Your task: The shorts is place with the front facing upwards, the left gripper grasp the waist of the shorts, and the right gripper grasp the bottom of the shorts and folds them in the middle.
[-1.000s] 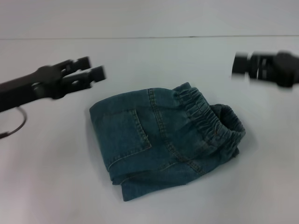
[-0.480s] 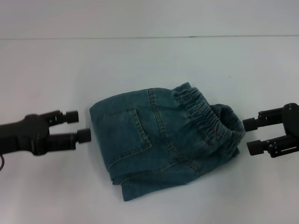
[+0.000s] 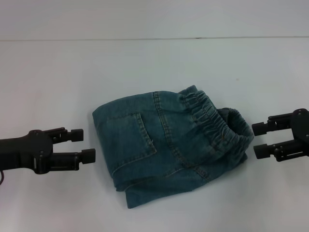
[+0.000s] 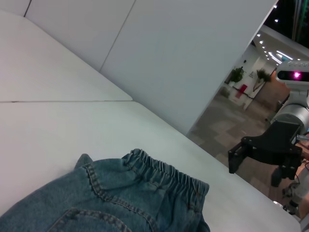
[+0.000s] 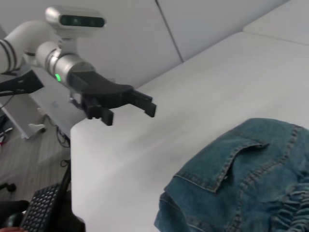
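While the shorts [image 3: 169, 147] lie folded in a bundle near the front middle of the white surface [image 3: 154, 63], both grippers hover low at their sides, each with fingers spread and nothing between them. Nearest is the lower folded edge of the denim, a layer showing beneath the top one. On the robot's left, the left gripper [image 3: 83, 145] points toward the folded side, just beside the cloth but apart from it. A patch pocket [image 3: 128, 140] faces up on that half. On the robot's right, the right gripper [image 3: 259, 140] sits just beside the waist [image 3: 212, 123], not touching. That gathered elastic band curves along the right end of the bundle. Farther back the surface meets a pale wall [image 3: 154, 19].
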`<state>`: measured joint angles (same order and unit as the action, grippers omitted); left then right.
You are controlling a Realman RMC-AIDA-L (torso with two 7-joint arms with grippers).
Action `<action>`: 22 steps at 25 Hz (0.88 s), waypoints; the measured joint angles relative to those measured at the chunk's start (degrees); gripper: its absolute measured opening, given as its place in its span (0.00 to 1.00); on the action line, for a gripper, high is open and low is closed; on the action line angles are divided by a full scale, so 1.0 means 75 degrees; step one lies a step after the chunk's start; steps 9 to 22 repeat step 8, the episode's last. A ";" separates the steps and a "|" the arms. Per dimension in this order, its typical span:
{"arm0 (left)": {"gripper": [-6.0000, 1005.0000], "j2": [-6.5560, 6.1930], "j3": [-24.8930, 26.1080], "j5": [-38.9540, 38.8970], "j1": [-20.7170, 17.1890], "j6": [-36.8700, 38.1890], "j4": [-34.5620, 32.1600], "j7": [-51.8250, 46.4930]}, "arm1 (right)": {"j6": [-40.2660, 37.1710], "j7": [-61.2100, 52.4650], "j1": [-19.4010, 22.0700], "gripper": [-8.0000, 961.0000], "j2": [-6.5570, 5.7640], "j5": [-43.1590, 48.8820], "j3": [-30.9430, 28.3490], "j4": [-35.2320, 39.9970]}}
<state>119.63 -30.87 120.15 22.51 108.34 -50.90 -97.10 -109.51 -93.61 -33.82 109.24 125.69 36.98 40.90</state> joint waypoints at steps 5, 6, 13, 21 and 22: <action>0.93 -0.0002 -0.0009 0.0009 0.0022 0.0003 0.0001 -0.0011 | 0.0086 -0.0007 0.0020 0.81 0.0017 0.0000 0.0006 0.0005; 0.93 -0.0003 -0.0009 0.0010 0.0033 0.0004 0.0002 -0.0012 | 0.0109 -0.0009 0.0020 0.81 0.0017 0.0000 0.0007 0.0006; 0.93 -0.0009 -0.0017 0.0011 0.0059 0.0009 0.0010 -0.0013 | 0.0146 -0.0016 0.0022 0.81 0.0027 0.0000 0.0009 0.0007; 0.93 -0.0009 -0.0017 0.0011 0.0059 0.0009 0.0010 -0.0013 | 0.0146 -0.0016 0.0022 0.81 0.0027 0.0000 0.0009 0.0007; 0.93 -0.0009 -0.0017 0.0011 0.0059 0.0009 0.0010 -0.0013 | 0.0146 -0.0016 0.0022 0.81 0.0027 0.0000 0.0009 0.0007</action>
